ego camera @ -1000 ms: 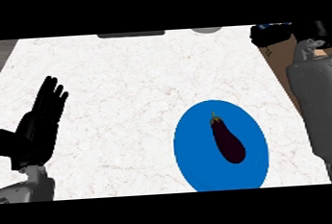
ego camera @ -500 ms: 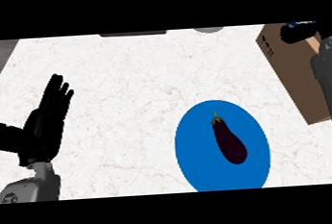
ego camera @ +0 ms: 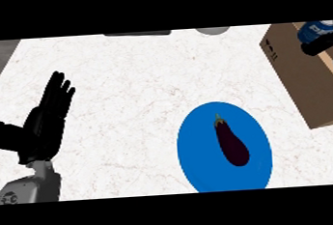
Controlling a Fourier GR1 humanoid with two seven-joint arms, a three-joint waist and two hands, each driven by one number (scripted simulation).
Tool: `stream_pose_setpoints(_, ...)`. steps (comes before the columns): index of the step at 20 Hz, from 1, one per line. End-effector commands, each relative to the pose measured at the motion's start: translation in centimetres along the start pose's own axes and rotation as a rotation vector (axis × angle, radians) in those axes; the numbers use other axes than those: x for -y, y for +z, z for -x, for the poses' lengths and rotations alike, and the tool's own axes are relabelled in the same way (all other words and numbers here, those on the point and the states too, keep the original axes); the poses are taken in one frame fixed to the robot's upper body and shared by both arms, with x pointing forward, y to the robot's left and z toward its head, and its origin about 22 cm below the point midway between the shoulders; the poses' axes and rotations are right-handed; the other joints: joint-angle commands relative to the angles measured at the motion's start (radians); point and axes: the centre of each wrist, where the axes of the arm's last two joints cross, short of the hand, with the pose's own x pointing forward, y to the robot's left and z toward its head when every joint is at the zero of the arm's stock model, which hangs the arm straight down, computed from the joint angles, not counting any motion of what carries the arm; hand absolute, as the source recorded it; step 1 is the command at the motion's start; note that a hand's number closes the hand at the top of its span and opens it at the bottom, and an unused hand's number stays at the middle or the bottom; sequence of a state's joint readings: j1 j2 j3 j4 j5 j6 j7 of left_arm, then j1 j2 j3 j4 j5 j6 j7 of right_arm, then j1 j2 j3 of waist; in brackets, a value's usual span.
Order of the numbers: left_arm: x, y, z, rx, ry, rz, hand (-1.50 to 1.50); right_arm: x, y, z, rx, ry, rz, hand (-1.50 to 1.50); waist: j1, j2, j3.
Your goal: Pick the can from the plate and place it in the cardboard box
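Observation:
A blue can (ego camera: 313,29) sits at the upper right edge, over the open top of the cardboard box (ego camera: 301,79). My right hand (ego camera: 321,45) shows only as black fingers curled round the can's lower side. The blue plate (ego camera: 199,157) lies at lower centre-right with a dark purple eggplant (ego camera: 232,142) on it and no can. At the left, my left hand (ego camera: 46,123) rests open above the counter with its fingers pointing up and its thumb spread out to the side.
The white marble counter (ego camera: 132,87) runs across the view. A dark flat object (ego camera: 137,34) and a grey round thing (ego camera: 213,30) sit at its far edge. The box stands along the right edge, close to the plate.
My right forearm has swung off to the right, uncovering the cardboard box. The can in my right hand now shows over the box opening. The left hand has stayed open.

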State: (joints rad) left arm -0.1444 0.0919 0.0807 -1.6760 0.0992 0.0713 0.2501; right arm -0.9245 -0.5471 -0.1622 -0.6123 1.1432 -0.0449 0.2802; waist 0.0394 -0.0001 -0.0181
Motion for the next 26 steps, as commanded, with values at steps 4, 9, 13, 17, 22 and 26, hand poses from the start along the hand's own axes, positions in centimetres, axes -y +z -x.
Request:
stream_pose_setpoints(4,1.3,0.5,1.1,-0.004,-0.009,0.021,0.00,-3.1,-0.4,3.7,-0.021,-0.111,-0.086,-1.50,0.014,0.023,0.021)
stream_pose_setpoints(9,0.1,0.2,0.2,0.007,0.002,0.014,0.00,-1.8,-0.5,3.8,0.094,-0.301,0.277,-1.50,0.006,0.017,0.023)
stream_pose_setpoints(13,0.2,0.0,-0.1,-0.008,-0.001,-0.009,0.00,-1.4,-0.7,4.8,0.111,-0.525,0.347,-1.50,-0.005,0.015,0.022)
stream_pose_setpoints(17,0.1,-0.4,-0.3,0.009,0.016,-0.001,0.00,-0.2,-1.4,4.5,0.066,-0.800,0.313,-1.50,-0.007,0.015,0.022)
stream_pose_setpoints(22,-1.8,0.7,0.4,-0.010,0.003,-0.020,0.00,0.8,-1.5,7.4,0.035,-1.114,0.329,-1.50,-0.025,0.002,0.021)
stream_pose_setpoints(26,-1.5,0.3,-0.3,-0.003,-0.014,-0.023,0.00,1.1,-1.5,10.1,0.015,-1.197,0.366,-1.50,-0.015,0.009,0.020)
